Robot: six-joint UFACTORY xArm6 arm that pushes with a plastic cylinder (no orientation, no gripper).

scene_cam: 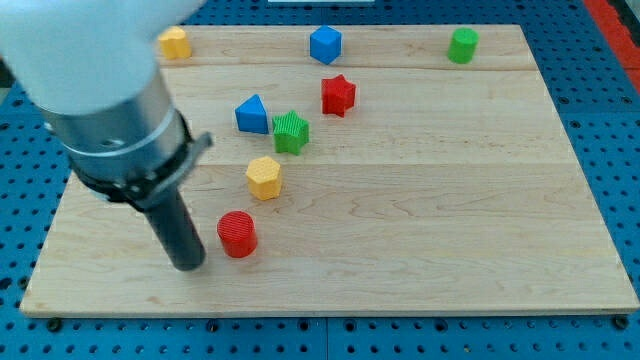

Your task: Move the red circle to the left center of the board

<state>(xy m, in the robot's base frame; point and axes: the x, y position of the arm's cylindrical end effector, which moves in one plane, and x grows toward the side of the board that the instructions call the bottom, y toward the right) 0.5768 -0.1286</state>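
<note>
The red circle (238, 234) is a short red cylinder lying on the wooden board (420, 220), low in the view's left half. My tip (188, 264) rests on the board just to the left of the red circle and slightly lower, a small gap apart from it. The arm's white and grey body fills the view's upper left and hides that part of the board.
A yellow hexagon (265, 177) sits just above the red circle. A green star (291, 132), a blue triangle (252, 114) and a red star (338, 95) lie above that. Along the top edge are a yellow block (175, 43), a blue cube (325, 44) and a green cylinder (463, 45).
</note>
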